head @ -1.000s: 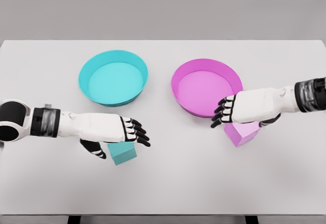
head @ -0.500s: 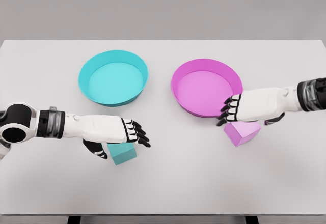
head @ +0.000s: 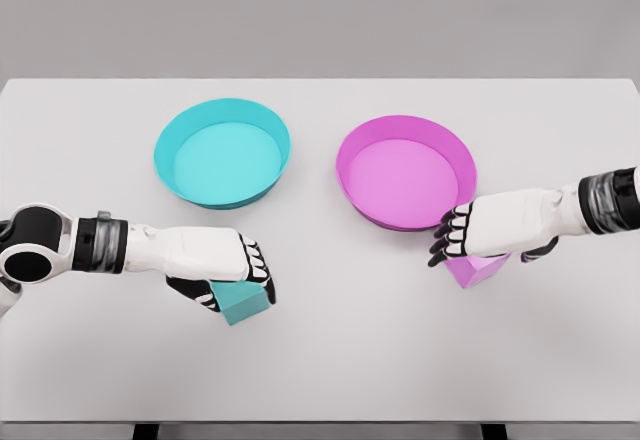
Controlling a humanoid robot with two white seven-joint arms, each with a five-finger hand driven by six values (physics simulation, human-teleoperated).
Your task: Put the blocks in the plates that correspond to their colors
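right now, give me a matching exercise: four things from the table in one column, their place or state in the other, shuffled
Things:
1. teal block
2. pink block
3. teal plate
4. pink plate

Places or states:
A. empty, far side, right of the other plate
B. under the right robot hand
C. empty, far side, left of the other plate
D. under the curled fingers of the left robot hand

Pairs: 1-D, 2-B, 3-C, 4-A
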